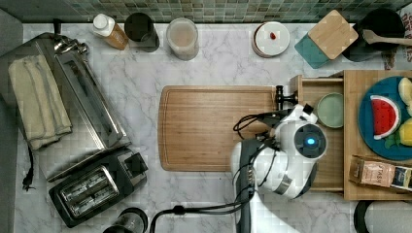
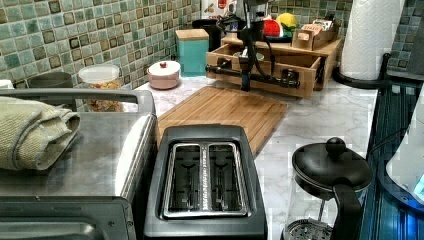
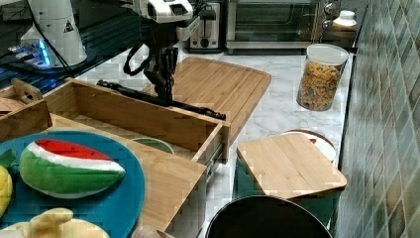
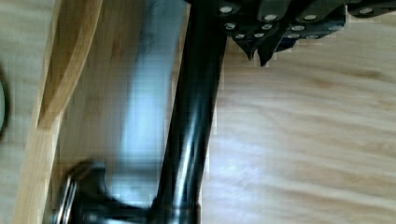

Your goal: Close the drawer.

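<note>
Gripper (image 3: 166, 96) fingers point straight down at the black bar handle (image 3: 163, 100) on the front of the drawer (image 3: 124, 116), on the cutting-board side of the bar in the right view; in the wrist view the dark fingertips (image 4: 261, 44) sit close together just beside the handle (image 4: 194, 107), not around it, so the claw looks closed on nothing. The drawer stands pulled out from the wooden box (image 1: 354, 141), its front edge meeting the wooden cutting board (image 1: 214, 128) in the top view. A pale green dish (image 1: 331, 110) lies inside the drawer near the end toward the top view's top. On the box top rests a blue plate (image 1: 369, 127) with a watermelon slice (image 1: 385, 115). The white arm (image 1: 286, 160) reaches over the drawer's front.
</note>
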You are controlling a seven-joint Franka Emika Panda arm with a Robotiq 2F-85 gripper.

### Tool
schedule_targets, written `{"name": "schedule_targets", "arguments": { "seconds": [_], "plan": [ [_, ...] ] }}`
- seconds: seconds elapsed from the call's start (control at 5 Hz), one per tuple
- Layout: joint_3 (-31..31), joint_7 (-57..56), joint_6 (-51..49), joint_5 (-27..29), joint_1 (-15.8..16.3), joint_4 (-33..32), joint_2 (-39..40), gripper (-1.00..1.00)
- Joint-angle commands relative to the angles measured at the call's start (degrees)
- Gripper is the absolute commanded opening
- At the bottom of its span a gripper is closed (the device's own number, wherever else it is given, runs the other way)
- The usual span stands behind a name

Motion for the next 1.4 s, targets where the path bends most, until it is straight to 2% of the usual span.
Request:
{"name": "schedule_targets", "arguments": {
  "seconds": [0.2,0.4,0.6,0.8,1.0,1.4],
  "plan": [
    [-8.1,-8.6,-2.5,1.3,-11.3,19.3,1.9,-1.00],
    [-8.5,-10.6,1.1,1.8,-13.6,19.7,2.7,-1.00],
    [-9.8,-8.0,4.5,-3.1,-14.8,20.3,3.2,-1.00],
    [-12.8,1.6,6.5,-13.6,-12.5,19.4,2.3,-1.00],
    [-13.9,8.2,3.4,-19.7,-11.3,17.7,-1.0,-1.00],
    [-15.6,7.9,3.4,-19.2,-9.6,17.7,-0.9,-1.00]
  ]
}}
